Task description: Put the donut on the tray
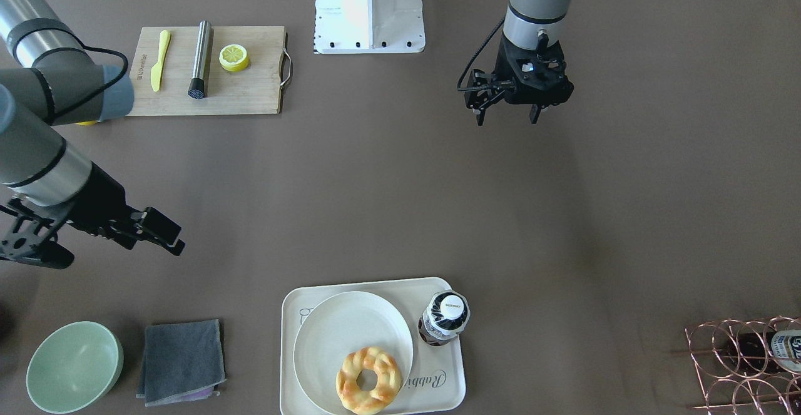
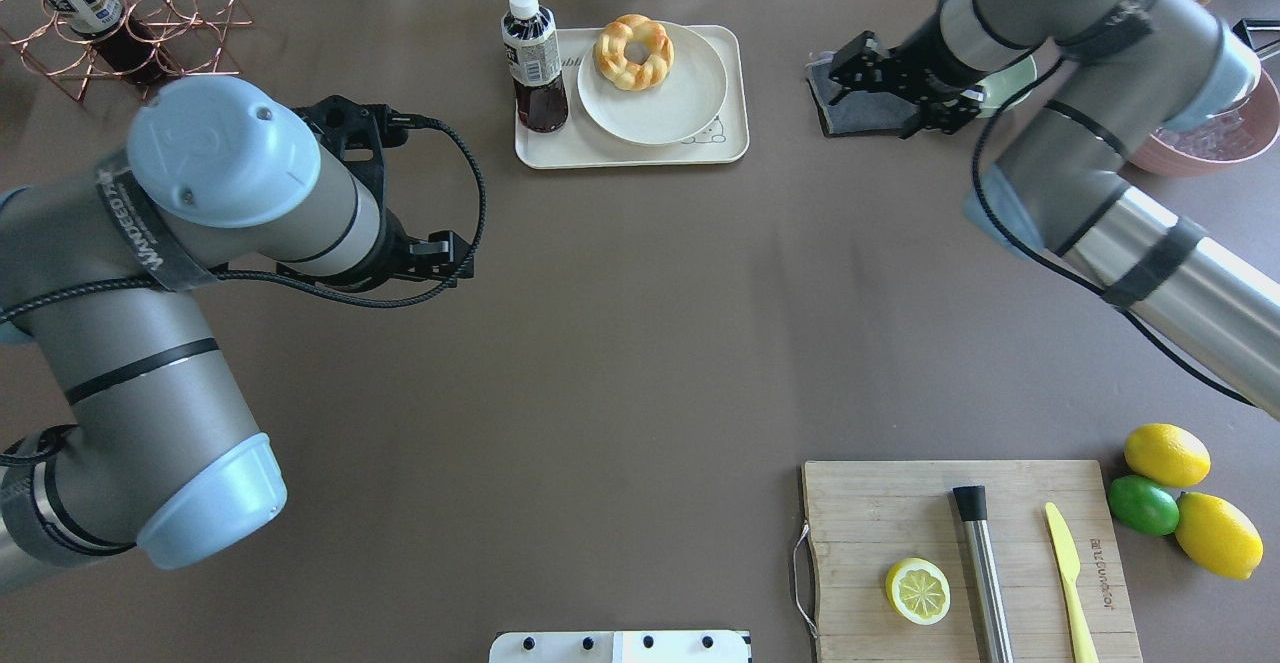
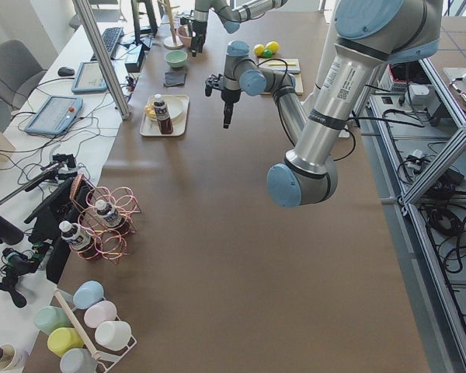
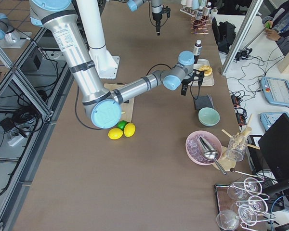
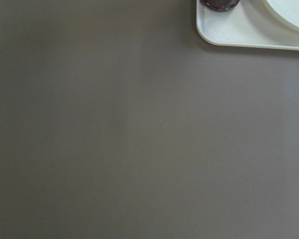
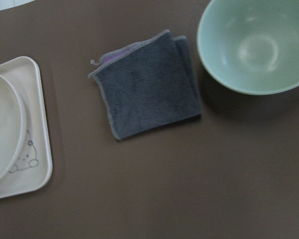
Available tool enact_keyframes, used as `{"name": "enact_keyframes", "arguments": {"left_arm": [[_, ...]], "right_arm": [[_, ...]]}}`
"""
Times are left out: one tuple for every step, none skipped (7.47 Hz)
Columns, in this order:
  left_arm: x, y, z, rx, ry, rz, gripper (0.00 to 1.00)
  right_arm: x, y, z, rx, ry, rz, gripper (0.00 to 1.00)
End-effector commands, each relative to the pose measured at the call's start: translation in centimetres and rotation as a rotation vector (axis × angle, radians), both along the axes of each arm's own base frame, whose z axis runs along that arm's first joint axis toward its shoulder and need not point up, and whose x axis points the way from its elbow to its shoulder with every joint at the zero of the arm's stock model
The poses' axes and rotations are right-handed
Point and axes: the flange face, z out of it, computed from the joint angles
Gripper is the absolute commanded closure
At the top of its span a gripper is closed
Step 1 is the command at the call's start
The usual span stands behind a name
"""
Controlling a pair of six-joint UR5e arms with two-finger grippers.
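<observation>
I'm holding my left end effector (image 1: pixel 507 117) and right end effector (image 1: pixel 175 240) open, empty, clear of the donut (image 1: pixel 369 380) on the tray's (image 1: pixel 450 390) plate (image 1: pixel 338 333).

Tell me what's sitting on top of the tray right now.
A round white plate carrying the donut, and an upright bottle of dark drink beside the plate. The plate covers much of the tray, so only part of its drawing and lettering shows.

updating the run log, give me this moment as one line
donut: on plate on tray | left end effector: open, empty, away from tray | right end effector: empty, near cloth | task: done
</observation>
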Motion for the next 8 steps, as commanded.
{"name": "enact_keyframes", "arguments": {"left_arm": [[-7.9,-3.4,6.5,0.106,-0.062,0.164,0.03],[-12.0,-4.6,10.0,0.131,-0.032,0.198,0.03],[-16.5,-5.0,15.5,0.155,-0.012,0.247,0.03],[-20.3,-5.5,20.8,0.176,-0.019,0.283,0.03],[-23.4,-5.6,25.0,0.207,-0.055,0.332,0.03],[-27.8,-6.9,28.1,0.242,-0.093,0.361,0.03],[-31.0,-7.6,30.8,0.273,-0.083,0.415,0.03],[-34.0,-8.1,34.3,0.279,-0.071,0.447,0.03]], "right_arm": [[14.1,6.7,10.5,0.154,0.091,-0.101,0.00],[17.5,8.3,13.7,0.178,0.105,-0.133,0.00],[20.7,9.8,16.3,0.195,0.114,-0.152,0.00],[23.7,11.4,19.1,0.216,0.143,-0.164,0.00],[27.1,12.6,21.8,0.217,0.177,-0.173,0.00],[30.7,13.1,23.2,0.234,0.215,-0.206,0.00],[32.8,13.4,24.1,0.251,0.238,-0.267,0.00],[33.6,13.4,24.4,0.256,0.249,-0.294,0.00]]}}
